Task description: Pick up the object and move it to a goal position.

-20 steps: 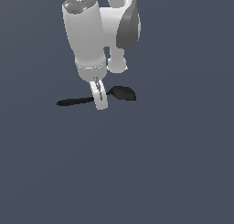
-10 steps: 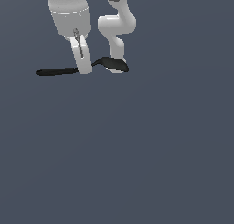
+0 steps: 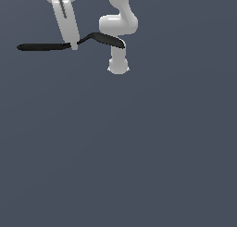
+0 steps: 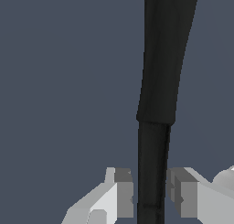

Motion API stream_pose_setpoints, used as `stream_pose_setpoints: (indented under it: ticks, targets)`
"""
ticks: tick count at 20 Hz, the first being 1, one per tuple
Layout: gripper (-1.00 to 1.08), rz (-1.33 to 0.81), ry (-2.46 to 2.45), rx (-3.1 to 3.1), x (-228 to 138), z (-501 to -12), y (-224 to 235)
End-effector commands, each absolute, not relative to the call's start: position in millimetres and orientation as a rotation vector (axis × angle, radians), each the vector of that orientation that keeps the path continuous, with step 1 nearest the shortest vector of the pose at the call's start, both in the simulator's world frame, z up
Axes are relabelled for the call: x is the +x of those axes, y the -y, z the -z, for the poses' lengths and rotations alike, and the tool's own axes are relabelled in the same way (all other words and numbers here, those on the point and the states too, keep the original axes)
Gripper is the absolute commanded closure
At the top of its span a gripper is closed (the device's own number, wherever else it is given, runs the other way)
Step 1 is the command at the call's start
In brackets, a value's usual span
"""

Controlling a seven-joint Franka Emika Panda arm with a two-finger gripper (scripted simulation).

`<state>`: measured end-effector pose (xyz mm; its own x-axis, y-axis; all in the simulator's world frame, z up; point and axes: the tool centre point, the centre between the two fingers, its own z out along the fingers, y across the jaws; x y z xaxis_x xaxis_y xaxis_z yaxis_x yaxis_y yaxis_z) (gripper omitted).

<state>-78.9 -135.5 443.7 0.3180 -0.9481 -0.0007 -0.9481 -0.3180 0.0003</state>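
Observation:
The object is a slim black spatula (image 3: 44, 47) with a long thin handle pointing to the exterior view's left. Its bent rounded head (image 3: 107, 39) is on the right. It hangs level in the air, high in the exterior view. My gripper (image 3: 73, 46) is shut on the spatula at about the middle of its length. In the wrist view the black spatula (image 4: 157, 90) runs between my two grey fingers (image 4: 122, 191), and my gripper (image 4: 151, 191) pinches it there. No goal marker shows.
The arm's white base (image 3: 118, 66) and a bent white link (image 3: 119, 23) stand just to the exterior view's right of the held spatula. The spatula's head overlaps the arm in the picture. A plain dark grey floor (image 3: 139, 152) fills the other parts.
My gripper has moved up and to the exterior view's left, carrying the spatula with it. The spatula stays level in the grip.

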Motion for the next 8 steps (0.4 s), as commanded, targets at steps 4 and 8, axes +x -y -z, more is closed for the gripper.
stream_pose_setpoints:
  ticks: [4, 8]
  targets:
    - [1.08, 0.000, -1.832, -2.552, -83.1, -461.8, 140.9]
    - [1.08, 0.000, -1.832, -2.552, -82.9, -464.1, 141.5]
